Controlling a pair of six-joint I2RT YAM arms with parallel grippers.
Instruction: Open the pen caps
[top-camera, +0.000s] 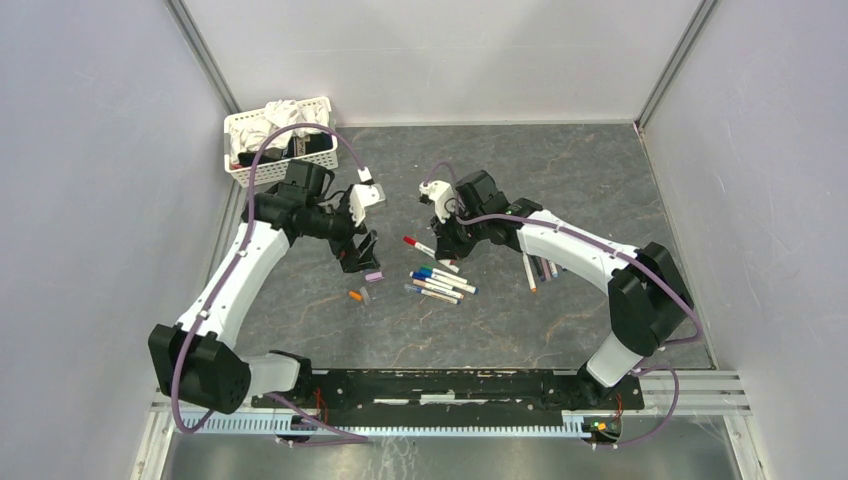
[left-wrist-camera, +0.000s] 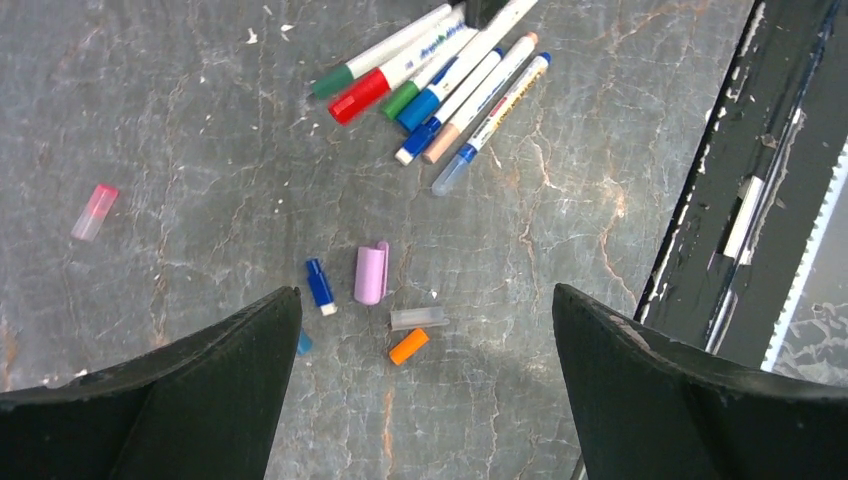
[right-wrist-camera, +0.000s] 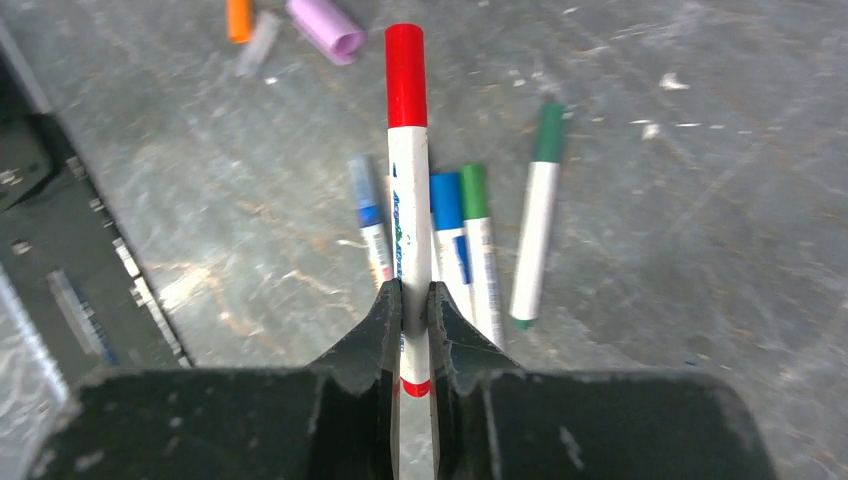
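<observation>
My right gripper (right-wrist-camera: 414, 295) (top-camera: 452, 243) is shut on the white barrel of a pen (right-wrist-camera: 407, 200). Its red cap (right-wrist-camera: 405, 75) (top-camera: 409, 240) is still on and points away from the fingers. Below it lie several capped pens (top-camera: 440, 283) with blue (right-wrist-camera: 446, 200) and green caps (right-wrist-camera: 548, 132). My left gripper (left-wrist-camera: 425, 295) (top-camera: 362, 255) hangs open above loose pen caps on the table: purple (left-wrist-camera: 371, 273), blue (left-wrist-camera: 320, 285), clear grey (left-wrist-camera: 418, 318) and orange (left-wrist-camera: 408, 346). A pink cap (left-wrist-camera: 94, 211) lies apart to the left.
A white basket (top-camera: 325, 105) with crumpled cloths stands at the back left, by the wall. A few thin pens (top-camera: 540, 270) lie beside the right arm. A dark rail (top-camera: 450, 385) runs along the near edge, and grey walls enclose the table.
</observation>
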